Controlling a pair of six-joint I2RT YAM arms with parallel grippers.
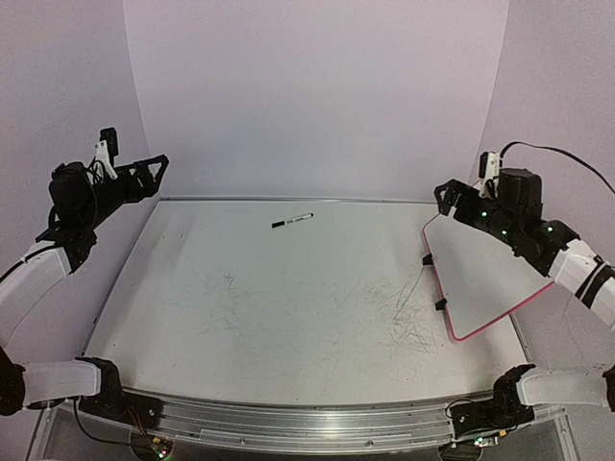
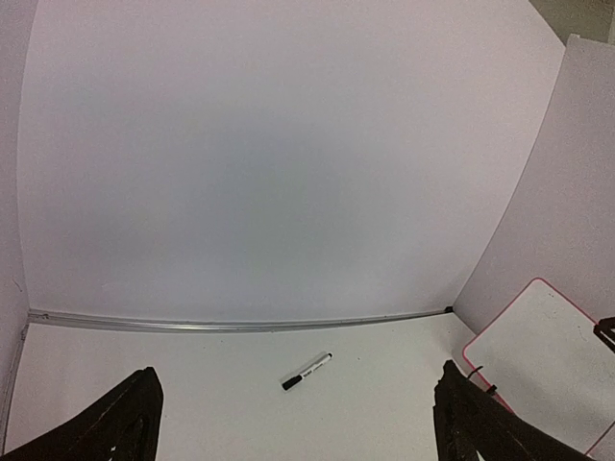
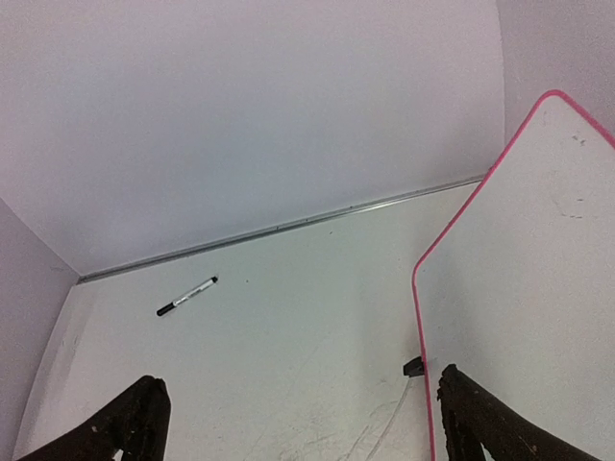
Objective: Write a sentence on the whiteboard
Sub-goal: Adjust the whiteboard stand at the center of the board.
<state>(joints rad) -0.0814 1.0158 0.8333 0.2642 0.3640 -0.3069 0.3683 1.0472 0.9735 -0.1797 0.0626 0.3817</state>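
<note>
Top external view gives you the scuffed tabletop with the whiteboard at its right edge, its outer corner reaching past that edge. The board's pink-rimmed side with the clips runs far to near, leaning slightly toward the near right corner. The board does not lie flat. Your left gripper hangs above the far left corner, fingers spread and empty. Your right gripper hangs over the board's far end, likewise spread, holding nothing. A marker lies near the middle of the far edge, its long axis roughly along that edge, dark end toward the left.
</note>
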